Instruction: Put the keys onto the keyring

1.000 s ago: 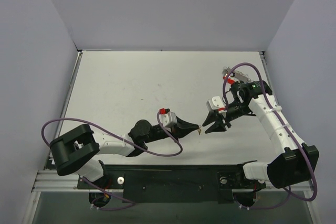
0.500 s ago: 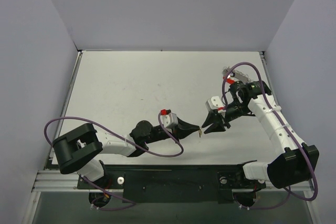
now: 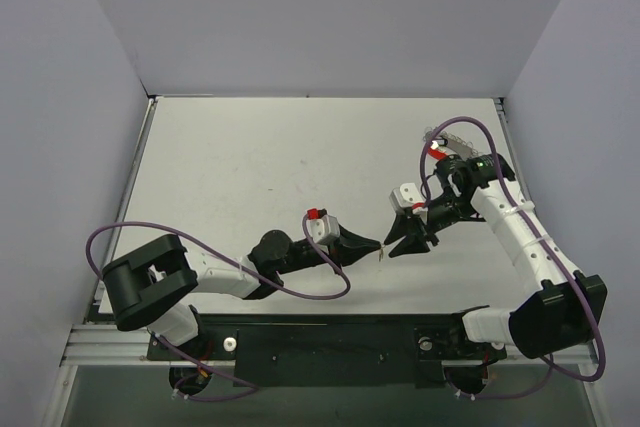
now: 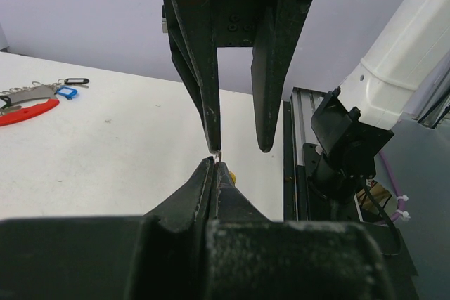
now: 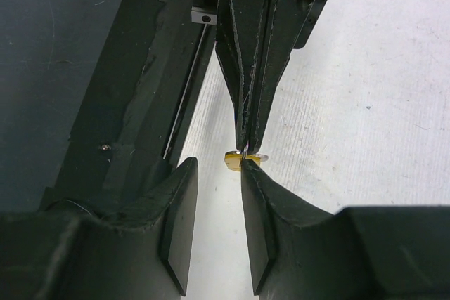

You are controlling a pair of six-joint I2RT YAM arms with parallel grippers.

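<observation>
yellow key [image 5: 236, 159] between left hand [image 4: 216, 168] and right hand [image 5: 216, 165], mid table [image 3: 250, 167]

I work under even, diffuse overhead light with no glare. In the top view the table [image 3: 250, 167] is bright, and only faint, soft shadows lie under the fingers. In the left wrist view the left gripper [image 4: 216, 165], nearest the lens, is underexposed and blurred, while the right gripper [image 4: 239, 148] just beyond its tips is sharper. In the right wrist view the near fingers [image 5: 179, 223] are dark and soft-edged. The yellow key [image 5: 235, 158] at their tips is in focus, and the table texture beyond is crisp.
</observation>
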